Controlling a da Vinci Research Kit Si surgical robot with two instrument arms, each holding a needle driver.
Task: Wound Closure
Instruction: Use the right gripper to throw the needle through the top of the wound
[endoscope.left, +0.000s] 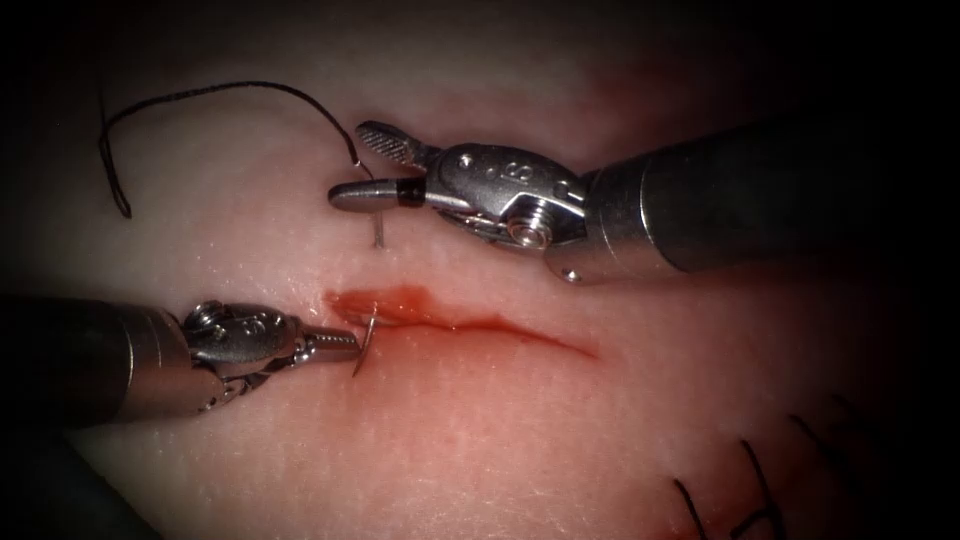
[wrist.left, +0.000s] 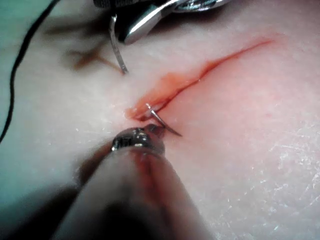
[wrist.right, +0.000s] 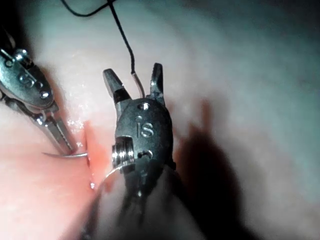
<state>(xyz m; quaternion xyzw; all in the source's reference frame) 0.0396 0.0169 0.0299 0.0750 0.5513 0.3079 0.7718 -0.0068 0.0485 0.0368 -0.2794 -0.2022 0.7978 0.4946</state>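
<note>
We see the left tool (endoscope.left: 345, 345) shut beside the needle (endoscope.left: 364, 340) near its tip at the cut (endoscope.left: 470, 322); right tool (endoscope.left: 365, 165) gapes, empty; the needle looks stiff, slippery, best clamped mid-curve; the thread (endoscope.left: 200, 95) limp.

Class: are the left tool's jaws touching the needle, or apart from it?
Apart. In the endoscope view, the left tool is shut just short of the needle near its tip, at the cut.

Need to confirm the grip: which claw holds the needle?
Neither: the left claw is shut beside the needle at the cut; the right claw is open.
</note>
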